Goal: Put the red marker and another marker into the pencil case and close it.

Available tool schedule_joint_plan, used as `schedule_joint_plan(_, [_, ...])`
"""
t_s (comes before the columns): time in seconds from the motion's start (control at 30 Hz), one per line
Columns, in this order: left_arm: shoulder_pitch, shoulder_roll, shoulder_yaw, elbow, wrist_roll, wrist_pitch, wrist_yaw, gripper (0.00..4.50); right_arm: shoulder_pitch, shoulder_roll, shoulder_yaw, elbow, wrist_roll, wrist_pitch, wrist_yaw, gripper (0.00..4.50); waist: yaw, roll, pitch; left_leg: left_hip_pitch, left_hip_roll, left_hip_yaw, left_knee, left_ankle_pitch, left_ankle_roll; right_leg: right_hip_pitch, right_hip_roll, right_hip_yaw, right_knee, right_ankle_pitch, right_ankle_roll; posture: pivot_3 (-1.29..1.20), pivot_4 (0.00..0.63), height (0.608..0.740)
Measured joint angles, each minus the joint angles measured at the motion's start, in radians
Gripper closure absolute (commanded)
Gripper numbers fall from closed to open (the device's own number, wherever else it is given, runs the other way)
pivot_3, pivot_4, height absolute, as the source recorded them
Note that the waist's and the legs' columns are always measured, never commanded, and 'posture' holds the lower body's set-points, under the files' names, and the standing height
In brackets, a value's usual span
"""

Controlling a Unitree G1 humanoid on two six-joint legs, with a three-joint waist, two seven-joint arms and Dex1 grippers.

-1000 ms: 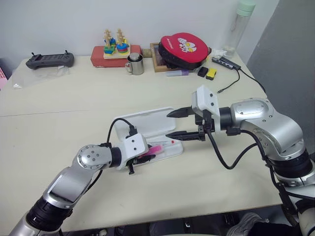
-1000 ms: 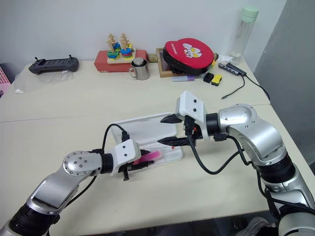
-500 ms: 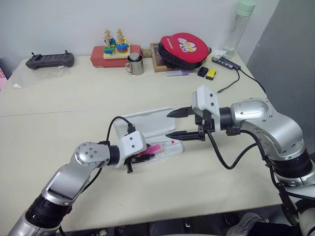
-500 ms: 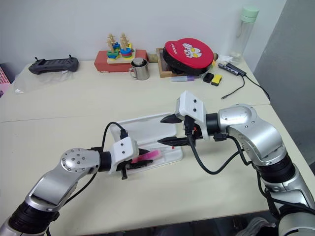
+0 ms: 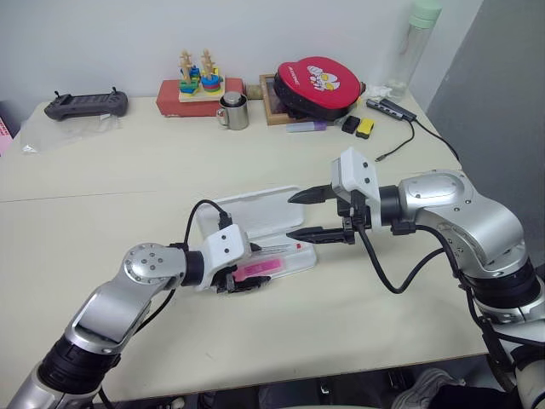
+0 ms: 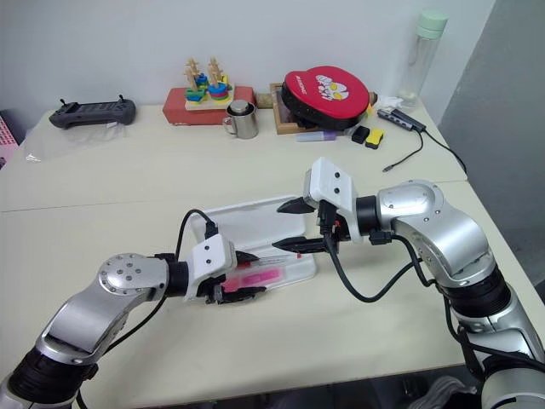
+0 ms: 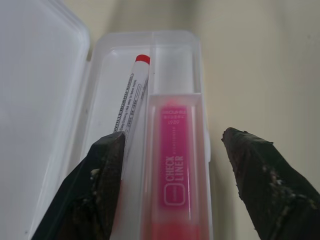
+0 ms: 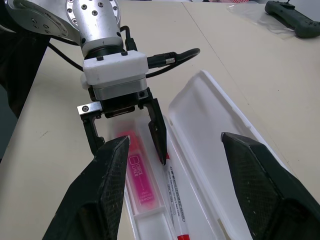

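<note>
The white pencil case (image 5: 249, 210) lies open in the middle of the table, lid folded back. In its tray lie the red marker (image 7: 132, 97) and, beside it, the flat pink highlighter (image 7: 175, 165). My left gripper (image 5: 247, 277) is open just above the tray's near end, one finger on each side of the highlighter and neither gripping it. From the right wrist view the same fingers (image 8: 157, 130) straddle the highlighter (image 8: 140, 175) next to the red marker (image 8: 175, 200). My right gripper (image 5: 291, 216) hangs open above the case's right end, holding nothing.
Along the back edge stand a black controller (image 5: 85, 104), a wooden stacking toy on a red box (image 5: 200, 81), a metal mug (image 5: 234, 111), a red round pouch (image 5: 318, 85), a purple marker (image 5: 306, 126) and a bottle (image 5: 417, 43). A cable (image 5: 400, 145) trails at the right.
My left gripper has opened and let go of the pink highlighter, which now lies flat in the tray. The right arm has not moved.
</note>
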State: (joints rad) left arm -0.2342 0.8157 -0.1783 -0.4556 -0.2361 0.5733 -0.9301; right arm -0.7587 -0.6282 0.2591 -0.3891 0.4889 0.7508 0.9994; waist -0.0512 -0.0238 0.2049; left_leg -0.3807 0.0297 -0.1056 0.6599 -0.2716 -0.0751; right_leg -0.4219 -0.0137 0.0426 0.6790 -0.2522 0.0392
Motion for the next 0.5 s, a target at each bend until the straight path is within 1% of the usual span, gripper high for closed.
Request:
schedule_joint_plan(0.07, [-0.007,0.004,0.021,0.0,-0.007,-0.004,0.001,0.02,0.0,0.0,0.0,0.0,-0.003,0.0,0.0,1.44,0.0,0.0,0.0,0.0,0.0,0.0,0.0,0.0,0.0,0.0,0.0,0.0,0.0,0.0,0.0,0.0,0.15,0.74])
schedule_joint_plan(0.23, [-0.043,0.038,0.155,-0.028,-0.083,0.052,-0.003,0.02,0.0,-0.001,0.0,0.0,-0.005,0.0,0.0,1.44,-0.001,0.0,0.0,0.0,0.0,0.0,0.0,0.0,0.0,0.0,0.0,0.0,0.0,0.0,0.001,0.0,0.15,0.74])
schedule_joint_plan(0.3, [-0.044,0.07,0.211,-0.045,-0.142,0.094,-0.029,0.02,0.0,-0.001,0.001,0.003,-0.015,-0.003,-0.001,1.44,-0.003,-0.001,0.0,-0.001,0.0,0.0,0.0,0.0,0.0,0.0,0.0,0.0,0.0,0.0,0.001,0.0,0.15,0.74])
schedule_joint_plan(0.33, [-0.045,0.109,0.277,-0.058,-0.204,0.135,-0.057,0.02,0.0,-0.003,0.001,0.014,-0.032,-0.01,-0.004,1.44,-0.004,-0.001,0.001,0.0,0.0,0.0,0.0,0.0,0.0,0.0,0.0,0.0,0.0,0.0,0.001,0.0,0.15,0.74])
schedule_joint_plan(0.5, [-0.047,0.216,0.482,-0.096,-0.376,0.242,-0.13,0.02,-0.008,-0.006,0.004,0.091,-0.093,-0.054,-0.009,1.44,-0.005,-0.001,0.001,0.0,0.0,0.0,0.0,0.0,0.0,0.0,0.0,0.0,0.0,-0.001,0.001,0.0,0.15,0.74])
